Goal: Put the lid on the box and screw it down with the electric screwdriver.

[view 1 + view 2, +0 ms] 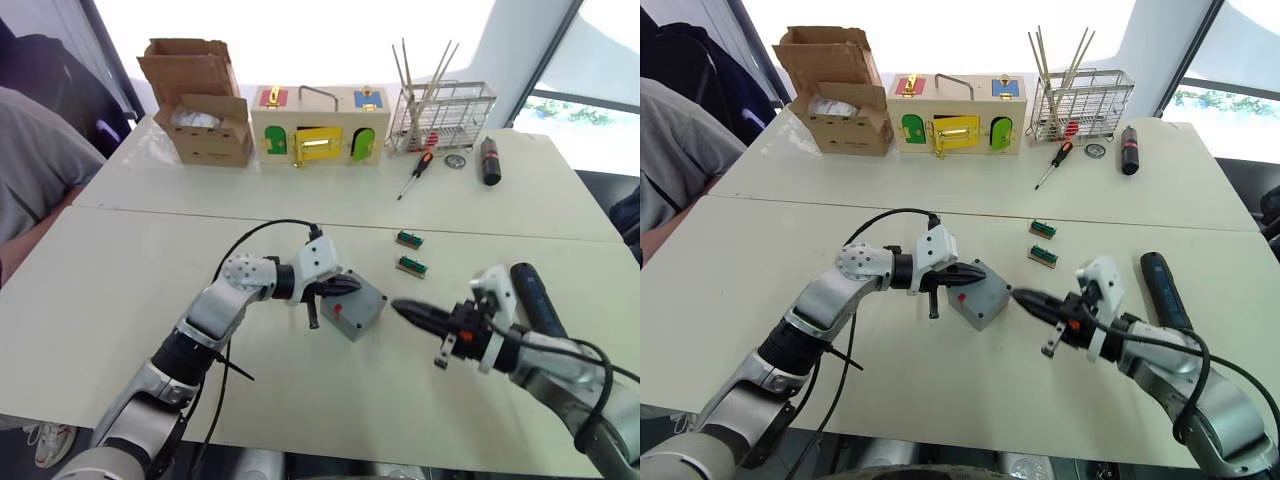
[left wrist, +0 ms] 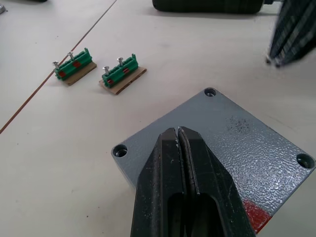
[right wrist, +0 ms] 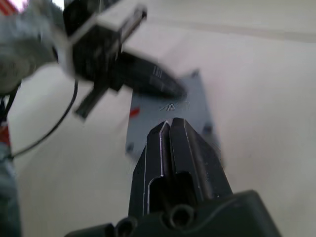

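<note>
Lid [image 2: 232, 143] sits on the box [image 1: 352, 305], right under the left gripper [image 2: 177, 136], fingers together. Right gripper [image 1: 405, 310], also pinched closed, is just beside it. Light, rigid, textured plastic; probably best pinned flat on top. Electric screwdriver [image 1: 535, 295] lies beyond the right gripper.

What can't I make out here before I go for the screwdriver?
- Box inside: hidden under the lid, so the wires are unseen.
- Lid corner holes, left wrist view: three show, the fourth sits behind the shut left gripper; the three in view look empty, without screws.
- Contact between left gripper and lid: not clear from the eye views.
- Electric screwdriver: its bit end is behind the right arm; the right gripper is shut.
</note>
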Controlling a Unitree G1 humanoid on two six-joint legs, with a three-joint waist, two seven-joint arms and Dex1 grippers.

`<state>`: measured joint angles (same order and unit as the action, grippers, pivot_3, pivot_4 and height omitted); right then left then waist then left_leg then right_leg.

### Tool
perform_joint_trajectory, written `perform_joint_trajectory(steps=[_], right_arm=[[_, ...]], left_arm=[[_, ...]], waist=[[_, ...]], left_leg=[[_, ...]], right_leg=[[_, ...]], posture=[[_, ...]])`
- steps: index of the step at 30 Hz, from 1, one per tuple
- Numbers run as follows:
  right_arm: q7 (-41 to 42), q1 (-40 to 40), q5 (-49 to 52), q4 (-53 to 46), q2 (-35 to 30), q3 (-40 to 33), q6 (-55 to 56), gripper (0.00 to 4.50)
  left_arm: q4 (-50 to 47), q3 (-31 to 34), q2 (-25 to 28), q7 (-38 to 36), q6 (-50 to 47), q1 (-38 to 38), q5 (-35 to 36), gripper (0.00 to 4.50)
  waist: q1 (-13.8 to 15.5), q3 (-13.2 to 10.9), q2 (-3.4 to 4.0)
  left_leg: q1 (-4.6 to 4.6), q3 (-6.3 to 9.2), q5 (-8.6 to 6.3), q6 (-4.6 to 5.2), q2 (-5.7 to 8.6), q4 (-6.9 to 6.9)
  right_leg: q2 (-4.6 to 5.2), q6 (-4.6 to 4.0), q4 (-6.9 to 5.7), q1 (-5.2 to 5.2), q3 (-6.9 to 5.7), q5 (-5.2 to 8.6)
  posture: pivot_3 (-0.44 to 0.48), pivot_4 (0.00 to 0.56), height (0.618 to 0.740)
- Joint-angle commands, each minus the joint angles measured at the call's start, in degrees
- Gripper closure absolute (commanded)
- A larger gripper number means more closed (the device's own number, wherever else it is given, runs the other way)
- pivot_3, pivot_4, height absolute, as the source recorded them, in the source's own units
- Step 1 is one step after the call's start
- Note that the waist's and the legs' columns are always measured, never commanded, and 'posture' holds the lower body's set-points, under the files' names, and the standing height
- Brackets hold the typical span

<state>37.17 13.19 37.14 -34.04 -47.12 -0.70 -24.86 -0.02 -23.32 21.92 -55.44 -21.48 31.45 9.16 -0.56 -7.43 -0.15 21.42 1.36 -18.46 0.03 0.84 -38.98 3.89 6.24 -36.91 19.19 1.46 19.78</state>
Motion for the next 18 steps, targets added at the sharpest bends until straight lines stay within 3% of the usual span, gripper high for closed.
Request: perform_joint_trajectory(steps=[1, 10, 15, 18], right_arm=[[1.1, -0.2, -2.4, -1.2, 0.9, 0.2, 0.8, 4.45], [2.1, -0.5, -5.3, -0.6, 4.3, 1.3, 0.0, 4.45], [3.5, -0.4, -4.9, 0.6, 4.0, 0.0, -1.1, 4.45], [4.3, -0.9, -5.0, 1.1, 4.0, -0.1, -1.6, 4.45]], left_arm=[[4.1, -2.5, 1.4, -0.4, -1.7, -2.0, -3.1, 4.50], [1.6, 0.1, 0.7, 0.4, -4.4, -2.0, -0.4, 4.50], [-9.1, 10.6, 3.2, -2.6, -14.6, 0.5, 12.6, 4.50], [-10.5, 16.1, 4.1, -1.0, -19.9, 2.5, 17.6, 4.50]], waist=[[-0.1, 0.0, 0.01], [0.0, 0.0, 0.00], [-0.2, -0.5, 0.09], [0.1, -0.5, 0.11]], left_leg=[[0.00, 0.00, 0.00, 0.00, 0.00, 0.01], [0.03, 0.01, 0.00, -0.01, -0.01, 0.11], [0.20, 0.00, 0.00, -0.02, -0.02, 0.13], [1.11, 0.01, 0.11, -0.18, -0.01, -0.01]], right_leg=[[0.00, -0.02, 0.00, 0.02, 0.00, 0.01], [0.02, -0.04, 0.07, 0.07, 0.00, 0.02], [0.03, -0.05, 0.03, 0.29, 0.00, 0.03], [0.01, -0.02, -0.27, 1.22, -0.01, 0.01]], posture=[[0.000, 0.150, 0.740], [0.000, 0.150, 0.740], [0.000, 0.150, 0.740], [0.000, 0.150, 0.740]])
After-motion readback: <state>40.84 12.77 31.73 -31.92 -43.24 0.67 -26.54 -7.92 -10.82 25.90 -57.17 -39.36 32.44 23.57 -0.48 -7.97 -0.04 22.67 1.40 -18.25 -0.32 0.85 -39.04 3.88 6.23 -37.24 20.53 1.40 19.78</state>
